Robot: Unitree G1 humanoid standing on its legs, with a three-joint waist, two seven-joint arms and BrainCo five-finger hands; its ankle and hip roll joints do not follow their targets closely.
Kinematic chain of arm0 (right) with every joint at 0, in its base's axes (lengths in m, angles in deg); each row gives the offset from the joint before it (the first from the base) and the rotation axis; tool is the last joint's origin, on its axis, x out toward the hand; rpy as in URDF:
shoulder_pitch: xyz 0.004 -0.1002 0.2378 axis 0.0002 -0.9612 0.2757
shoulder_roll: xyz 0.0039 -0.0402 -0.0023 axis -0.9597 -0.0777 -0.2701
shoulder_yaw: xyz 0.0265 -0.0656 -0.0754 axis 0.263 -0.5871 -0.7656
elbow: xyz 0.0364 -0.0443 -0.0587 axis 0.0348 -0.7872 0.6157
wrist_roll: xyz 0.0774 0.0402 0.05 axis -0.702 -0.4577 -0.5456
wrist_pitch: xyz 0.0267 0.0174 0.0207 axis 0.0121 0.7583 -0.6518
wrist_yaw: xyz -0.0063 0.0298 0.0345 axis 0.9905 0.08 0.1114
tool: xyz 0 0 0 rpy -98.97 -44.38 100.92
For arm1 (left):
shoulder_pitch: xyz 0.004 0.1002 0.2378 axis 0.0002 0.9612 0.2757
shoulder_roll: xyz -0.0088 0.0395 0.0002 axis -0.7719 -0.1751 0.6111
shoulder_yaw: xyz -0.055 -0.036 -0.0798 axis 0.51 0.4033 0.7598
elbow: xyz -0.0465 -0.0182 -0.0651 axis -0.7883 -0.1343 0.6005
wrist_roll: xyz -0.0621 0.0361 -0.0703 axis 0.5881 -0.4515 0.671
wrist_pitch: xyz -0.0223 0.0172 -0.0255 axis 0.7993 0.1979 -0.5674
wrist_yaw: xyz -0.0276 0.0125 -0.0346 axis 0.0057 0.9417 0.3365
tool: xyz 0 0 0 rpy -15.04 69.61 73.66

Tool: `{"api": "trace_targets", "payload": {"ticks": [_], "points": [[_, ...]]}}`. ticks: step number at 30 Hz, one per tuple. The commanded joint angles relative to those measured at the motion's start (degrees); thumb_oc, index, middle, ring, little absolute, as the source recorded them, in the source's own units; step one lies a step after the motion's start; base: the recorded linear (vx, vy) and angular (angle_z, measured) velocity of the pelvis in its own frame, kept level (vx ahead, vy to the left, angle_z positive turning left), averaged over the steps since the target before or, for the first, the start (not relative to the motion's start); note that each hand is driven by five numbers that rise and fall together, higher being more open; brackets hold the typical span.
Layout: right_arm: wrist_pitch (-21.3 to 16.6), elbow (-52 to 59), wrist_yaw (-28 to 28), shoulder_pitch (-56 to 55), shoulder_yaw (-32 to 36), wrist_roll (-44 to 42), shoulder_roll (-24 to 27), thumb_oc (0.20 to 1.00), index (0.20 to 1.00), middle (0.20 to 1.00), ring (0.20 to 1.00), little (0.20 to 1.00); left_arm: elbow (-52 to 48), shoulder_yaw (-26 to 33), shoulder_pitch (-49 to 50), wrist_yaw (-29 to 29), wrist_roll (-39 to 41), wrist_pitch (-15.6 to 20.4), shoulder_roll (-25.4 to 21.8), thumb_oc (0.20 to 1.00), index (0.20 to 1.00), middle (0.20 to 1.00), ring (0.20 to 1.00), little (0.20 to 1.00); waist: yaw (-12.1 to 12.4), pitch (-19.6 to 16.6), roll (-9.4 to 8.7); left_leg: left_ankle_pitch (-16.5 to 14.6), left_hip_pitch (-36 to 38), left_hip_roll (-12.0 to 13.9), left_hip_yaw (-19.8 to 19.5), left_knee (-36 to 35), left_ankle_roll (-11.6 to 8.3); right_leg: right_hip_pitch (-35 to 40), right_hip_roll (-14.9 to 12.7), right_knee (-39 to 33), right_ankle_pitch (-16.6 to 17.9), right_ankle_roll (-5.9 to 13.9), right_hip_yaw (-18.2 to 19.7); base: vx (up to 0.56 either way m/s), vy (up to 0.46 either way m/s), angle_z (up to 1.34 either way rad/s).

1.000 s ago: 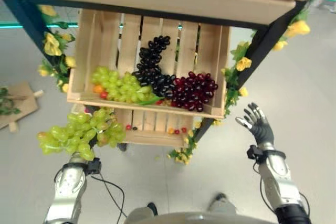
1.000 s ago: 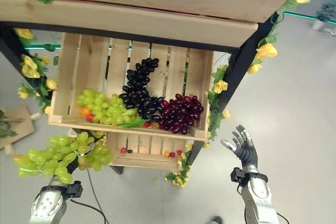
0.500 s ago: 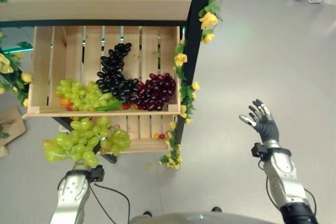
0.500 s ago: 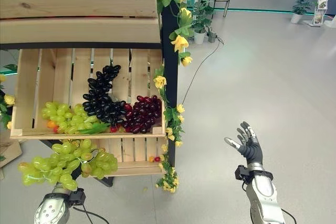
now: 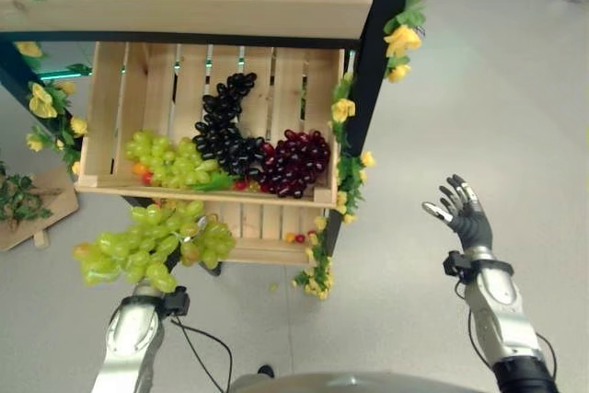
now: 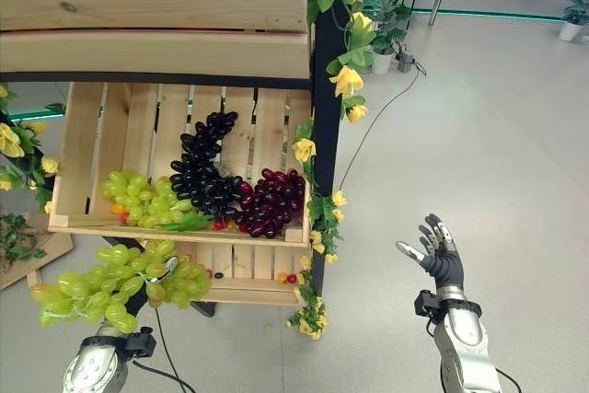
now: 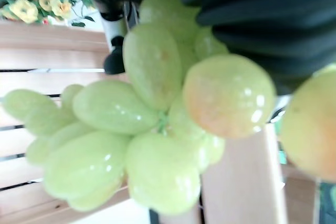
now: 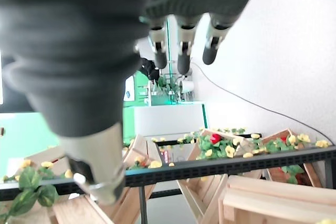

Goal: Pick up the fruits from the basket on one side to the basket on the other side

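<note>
Held bunch: a large cluster of smooth, oval green grapes (image 5: 152,246), some with a yellow-orange blush, is raised in front of the lower crate on the robot's left.
Left hand: the left hand (image 7: 247,19) shows as a dark ribbed cover pressed against the glossy grapes; its fingers are buried in the cluster, so whether they are curled round it cannot be told.
Right hand: the right hand (image 5: 463,216) is held up over the bare grey floor (image 5: 479,89), well apart from the shelf, fingers spread and straight, grasping nothing.
Upper crate: a slatted pale-wood crate (image 5: 110,117), tilted forward, holds a second green bunch (image 5: 170,161), a long bunch of black grapes (image 5: 224,131) lying up the slats, and a rounded bunch of dark red grapes (image 5: 294,161), the three side by side and touching.
Lower crate: a similar wooden crate (image 5: 267,248) beneath it holds a few small red and orange fruits (image 5: 294,237).
Shelf frame: dark metal posts (image 5: 368,71) trimmed with yellow fabric flowers (image 5: 402,40) and green leaves; a plain wooden board (image 5: 184,11) spans the top.
</note>
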Motion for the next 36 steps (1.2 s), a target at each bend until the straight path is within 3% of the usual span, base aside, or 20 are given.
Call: {"api": "trace_targets", "payload": {"ticks": [1, 12, 24, 36], "points": [[-3.4, -0.3, 1.9, 3.7, 2.8, 0.1, 2.1, 1.000, 1.000, 1.000, 1.000, 1.000, -12.5, 4.1, -4.7, -1.2, 4.2, 5.3, -2.3, 0.200, 0.200, 0.200, 0.200, 0.200, 1.5, -1.4, -1.71, -2.9, 1.9, -0.9, -2.9, -0.6, 1.40, -0.7, -2.6, 1.2, 5.3, 3.03, 0.4, -0.01, -0.002, 0.10], [-3.2, -2.7, 2.8, 6.4, 1.6, 0.8, 2.6, 1.000, 1.000, 1.000, 1.000, 1.000, -18.4, 3.6, -11.1, -0.8, 8.8, 6.9, -2.5, 0.200, 0.200, 0.200, 0.200, 0.200, 2.4, -2.3, -2.49, -2.8, 2.1, -1.4, -2.6, -0.9, 1.47, 0.1, -2.8, 0.3, 5.8, 3.01, -0.6, -0.01, 0.011, 0.07], [-2.5, -3.3, 2.3, 8.2, -1.4, 1.1, 2.0, 1.000, 1.000, 1.000, 1.000, 1.000, -22.1, 2.5, -19.5, 1.2, 8.6, 7.8, -3.8, 0.200, 0.200, 0.200, 0.200, 0.200, 1.7, -3.2, -2.57, -2.8, 2.7, -1.4, -2.2, -1.3, 1.20, 0.7, -2.7, -0.3, 5.7, 2.87, -0.5, 0.00, 0.000, 0.00], [-0.4, -4.3, 1.0, 10.3, -6.3, 1.6, 1.9, 1.000, 1.000, 1.000, 1.000, 1.000, -10.9, -6.5, -33.7, 4.7, 6.5, 5.2, -4.7, 0.200, 0.200, 0.200, 0.200, 0.200, -1.8, -4.6, -2.09, -2.9, 4.1, -1.6, -0.2, -1.7, 1.27, 1.0, -2.2, -1.1, 5.9, 2.91, 1.5, 0.01, 0.005, -0.02]]}}
